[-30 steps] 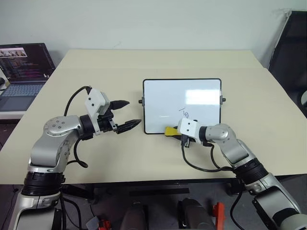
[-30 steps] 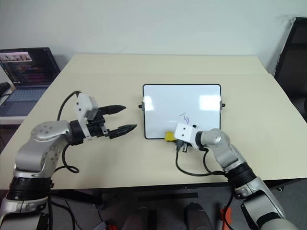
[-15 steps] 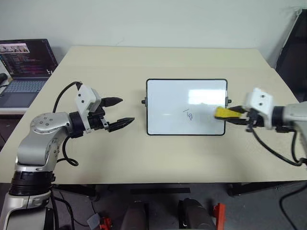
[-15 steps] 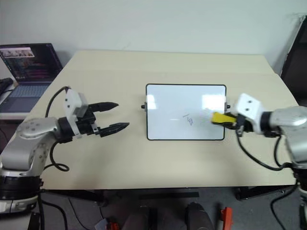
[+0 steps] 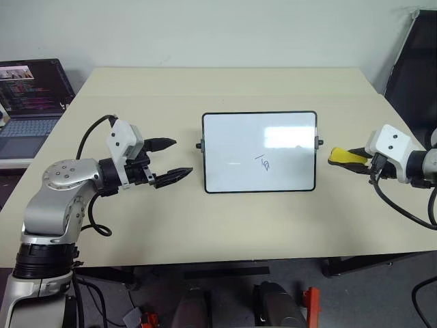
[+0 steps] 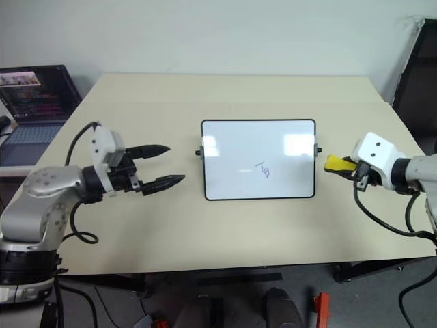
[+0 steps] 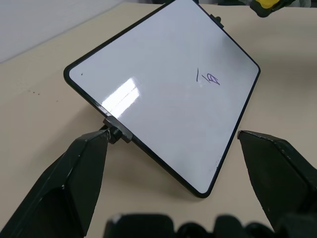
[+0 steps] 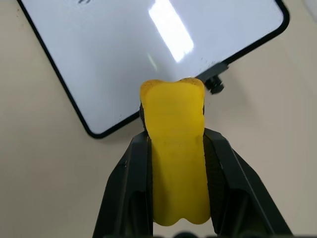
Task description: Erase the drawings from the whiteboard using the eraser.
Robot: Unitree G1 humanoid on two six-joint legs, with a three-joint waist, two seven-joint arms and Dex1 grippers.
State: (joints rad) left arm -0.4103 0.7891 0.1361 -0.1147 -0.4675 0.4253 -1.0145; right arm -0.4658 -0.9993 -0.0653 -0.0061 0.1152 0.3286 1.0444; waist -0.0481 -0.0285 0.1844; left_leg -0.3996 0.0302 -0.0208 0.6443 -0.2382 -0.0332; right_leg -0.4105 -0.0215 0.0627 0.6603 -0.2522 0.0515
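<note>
One small drawing (image 5: 263,162) remains near the centre of the whiteboard (image 5: 232,137), tilted up on the table (image 5: 205,225); erasure appears incomplete. The right gripper (image 5: 360,158) grasps the yellow eraser (image 5: 345,156) beyond the board's right edge. The left gripper (image 5: 171,160) hangs spread, empty.

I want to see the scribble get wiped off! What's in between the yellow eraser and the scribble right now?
In the left eye view, the eraser is off the whiteboard's right side. Between it and the drawings: bare table, the board's black frame and knob, then clean white board.
</note>
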